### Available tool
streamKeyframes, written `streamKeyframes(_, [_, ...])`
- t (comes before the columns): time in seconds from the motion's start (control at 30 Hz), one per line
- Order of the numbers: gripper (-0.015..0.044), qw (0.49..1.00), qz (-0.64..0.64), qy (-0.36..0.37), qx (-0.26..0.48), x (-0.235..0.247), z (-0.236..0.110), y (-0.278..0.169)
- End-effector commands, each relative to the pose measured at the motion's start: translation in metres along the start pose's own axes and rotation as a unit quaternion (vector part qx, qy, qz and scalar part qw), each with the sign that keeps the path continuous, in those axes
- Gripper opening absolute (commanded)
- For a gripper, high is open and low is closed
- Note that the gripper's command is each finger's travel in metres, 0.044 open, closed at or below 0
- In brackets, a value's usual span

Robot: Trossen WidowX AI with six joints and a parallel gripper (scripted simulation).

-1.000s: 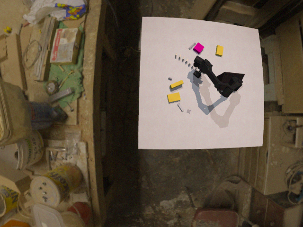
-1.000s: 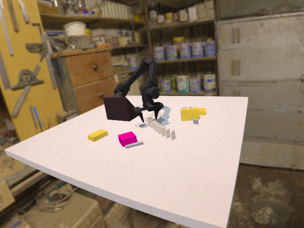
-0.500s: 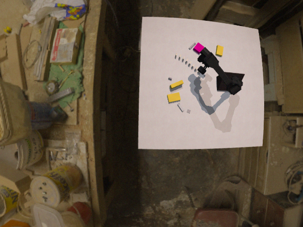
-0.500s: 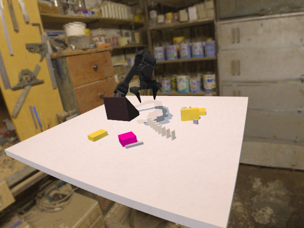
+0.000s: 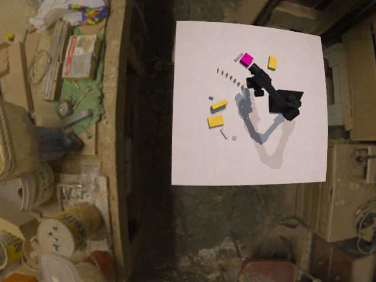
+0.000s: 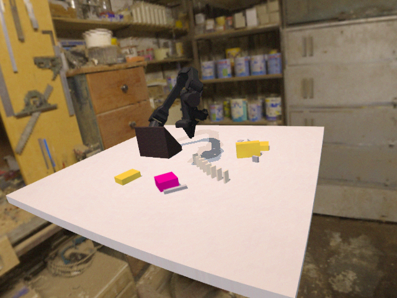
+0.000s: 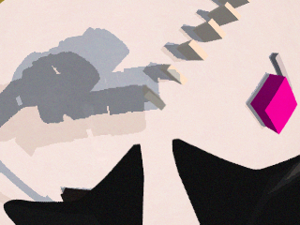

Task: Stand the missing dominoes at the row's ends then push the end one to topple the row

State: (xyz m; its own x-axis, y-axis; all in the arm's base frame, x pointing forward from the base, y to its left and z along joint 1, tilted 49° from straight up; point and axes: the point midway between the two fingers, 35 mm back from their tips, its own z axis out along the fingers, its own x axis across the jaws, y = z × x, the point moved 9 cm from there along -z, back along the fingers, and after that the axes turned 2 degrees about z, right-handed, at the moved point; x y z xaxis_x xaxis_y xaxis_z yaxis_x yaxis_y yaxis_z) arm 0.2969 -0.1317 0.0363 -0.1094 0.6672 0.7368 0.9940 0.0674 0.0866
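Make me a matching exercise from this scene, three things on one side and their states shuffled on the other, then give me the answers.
Things:
1. row of dominoes
2. gripper
3. loose grey domino by the magenta block

States:
A. lying flat on the table
B. raised above the table, nothing between its fingers
C. standing upright in a line

Pairs: 1-C, 2-B, 3-A
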Motion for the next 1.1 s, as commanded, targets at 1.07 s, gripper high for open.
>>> streamKeyframes(1.07, [0.0000,0.929,-0.371,0.006,-0.002,0.0156,0.0311,-0.0171])
